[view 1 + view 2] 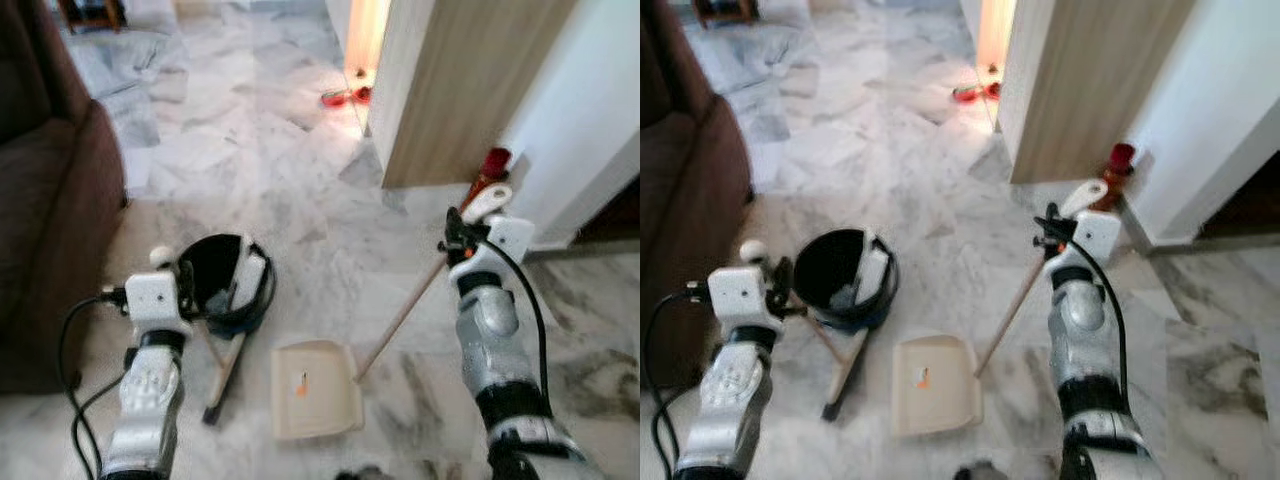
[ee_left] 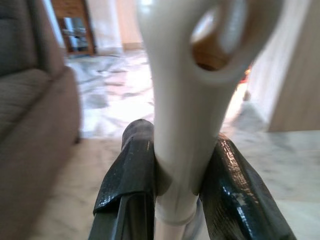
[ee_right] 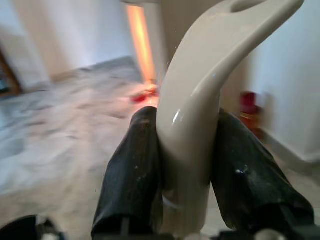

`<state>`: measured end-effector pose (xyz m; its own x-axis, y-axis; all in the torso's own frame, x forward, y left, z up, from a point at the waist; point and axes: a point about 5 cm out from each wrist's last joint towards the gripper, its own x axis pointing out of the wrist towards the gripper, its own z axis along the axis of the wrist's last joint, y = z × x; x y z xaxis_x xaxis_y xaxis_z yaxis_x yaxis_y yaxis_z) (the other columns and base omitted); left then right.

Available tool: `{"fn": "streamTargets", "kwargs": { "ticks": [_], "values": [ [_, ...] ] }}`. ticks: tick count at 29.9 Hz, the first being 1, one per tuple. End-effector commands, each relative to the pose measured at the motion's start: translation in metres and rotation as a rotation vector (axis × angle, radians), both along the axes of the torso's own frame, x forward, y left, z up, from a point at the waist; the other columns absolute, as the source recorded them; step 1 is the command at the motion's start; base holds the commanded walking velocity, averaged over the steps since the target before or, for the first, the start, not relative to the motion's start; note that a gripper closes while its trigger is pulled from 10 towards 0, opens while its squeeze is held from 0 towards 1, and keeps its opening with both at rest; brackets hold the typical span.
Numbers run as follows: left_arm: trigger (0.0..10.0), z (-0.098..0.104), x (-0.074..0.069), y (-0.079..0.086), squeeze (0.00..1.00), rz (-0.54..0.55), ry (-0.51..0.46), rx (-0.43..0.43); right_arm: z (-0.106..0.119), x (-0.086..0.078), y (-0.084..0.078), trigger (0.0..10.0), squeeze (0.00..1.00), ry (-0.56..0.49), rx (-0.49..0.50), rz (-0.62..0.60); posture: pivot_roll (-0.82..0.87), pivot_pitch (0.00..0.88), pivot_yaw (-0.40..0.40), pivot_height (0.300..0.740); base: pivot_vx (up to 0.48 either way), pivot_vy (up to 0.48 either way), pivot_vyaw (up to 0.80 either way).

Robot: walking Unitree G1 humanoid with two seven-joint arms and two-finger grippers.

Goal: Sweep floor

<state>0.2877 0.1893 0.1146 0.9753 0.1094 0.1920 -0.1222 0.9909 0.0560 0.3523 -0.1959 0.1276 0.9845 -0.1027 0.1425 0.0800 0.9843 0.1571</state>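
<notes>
Dustpan (image 1: 315, 388) flat on marble floor (image 1: 260, 150) at 6 o'clock; its long handle (image 1: 400, 318) runs to 2 o'clock into right gripper (image 3: 185, 175), clamped on the cream grip. Left gripper (image 2: 175, 185) at 9 o'clock, clamped on the broom handle (image 2: 182, 125). Black bin (image 1: 225, 283) just beyond. Sofa (image 1: 45, 220) at 10 o'clock.

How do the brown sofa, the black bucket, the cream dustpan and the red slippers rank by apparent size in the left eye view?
1. Brown sofa, though cut off by the frame.
2. Black bucket and cream dustpan: too alike to rank.
3. Red slippers, smallest, but farthest from the camera, so true size is unsure.
</notes>
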Motion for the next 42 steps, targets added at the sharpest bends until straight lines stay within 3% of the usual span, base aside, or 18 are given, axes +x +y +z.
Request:
{"fn": "streamTargets", "kwargs": {
  "ticks": [1, 28, 42],
  "values": [
    [10.0, 0.0066, -0.0002, 0.0005, 0.0, -0.005, -0.043, -0.006, 0.007, 0.0018, 0.0003, 10.0, 0.0, -0.03, -0.013, 0.002, 0.09, 0.125, -0.043, 0.74, 0.0, 0.0, -0.8],
    [10.0, 0.0108, 0.0054, 0.0074, 0.0, 0.004, -0.051, 0.019, 0.0075, 0.0028, 0.0055, 10.0, 0.0, -0.028, -0.043, 0.006, 0.07, 0.147, -0.031, 0.74, 0.0, 0.0, -0.8],
    [10.0, 0.0106, 0.0056, 0.0085, 0.0, 0.01, -0.047, 0.041, 0.0075, 0.0032, 0.0064, 10.0, 0.0, -0.025, -0.048, 0.006, 0.07, 0.146, -0.031, 0.74, 0.0, -0.233, -0.8]
  ]
}}
